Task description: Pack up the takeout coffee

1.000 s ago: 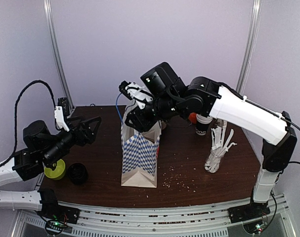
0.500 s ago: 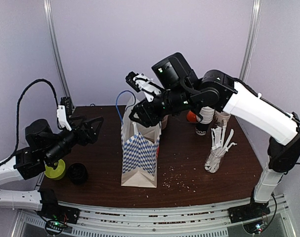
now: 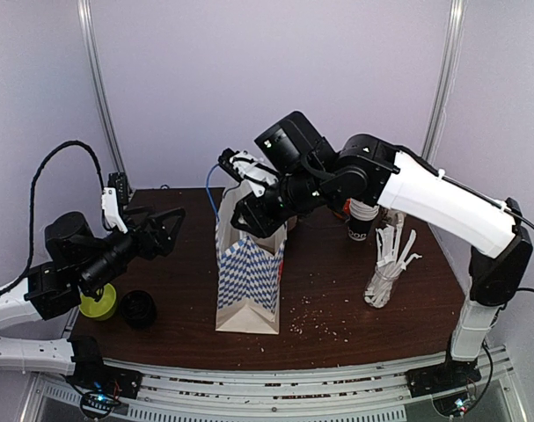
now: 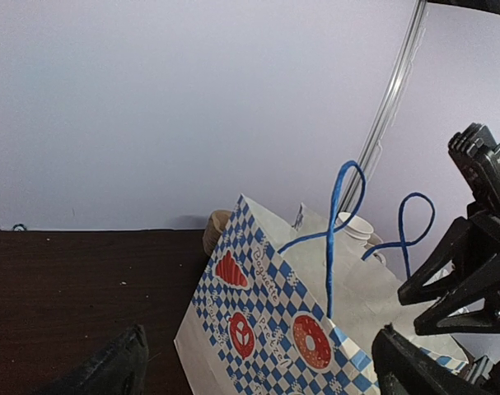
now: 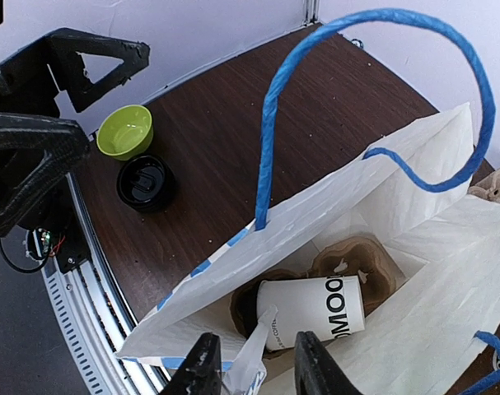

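The blue-and-white checked paper bag point(image 3: 247, 280) stands open at mid-table. In the right wrist view the takeout coffee lies at its bottom: a white cup point(image 5: 311, 309) on its side across the brown pulp carrier tray point(image 5: 373, 255). No dark top shows on the cup. My right gripper point(image 3: 249, 209) hovers over the bag's mouth, its jaws apart. The end of a white wrapped straw in the bag stands between the fingers, with a gap on one side. My left gripper point(image 3: 167, 230) is open to the left of the bag point(image 4: 266, 321), holding nothing.
A green bowl point(image 3: 98, 303) and a black lid point(image 3: 139, 309) sit at the table's left edge. A glass of white wrapped straws point(image 3: 385, 268) stands right of the bag, with cups point(image 3: 361, 224) behind it. The bag's blue handles point(image 4: 340, 214) stick up.
My right gripper rose off the bag, then came back down over its mouth with the jaws narrower. The left arm has barely moved.
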